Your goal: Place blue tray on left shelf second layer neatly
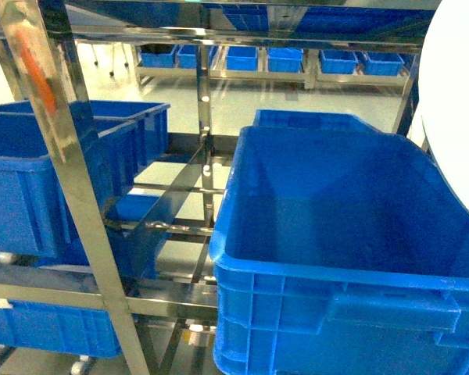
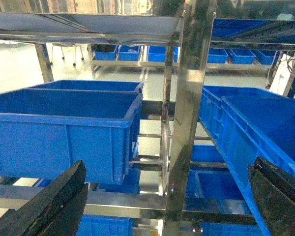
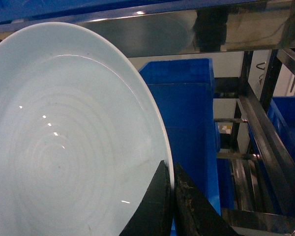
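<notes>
The blue tray [image 3: 64, 147] is a pale round dish that fills the left of the right wrist view and stands on edge. My right gripper [image 3: 171, 169] is shut on its rim, one finger on each side. In the head view the tray [image 1: 457, 117] shows as a pale curve at the right edge, beside a big crate. The left shelf second layer [image 1: 168, 211] is a level of steel slats, with dark-blue crates to its left. My left gripper [image 2: 168, 167] is open and holds nothing. It faces a steel upright [image 2: 187, 123] of the rack.
A large dark-blue crate [image 1: 336, 234] fills the lower right of the head view. Other crates [image 1: 31, 180] sit on the left rack behind a shiny upright [image 1: 70, 156]. A crate [image 2: 64, 128] stands left of my left gripper. More racks with crates [image 1: 281, 58] line the back.
</notes>
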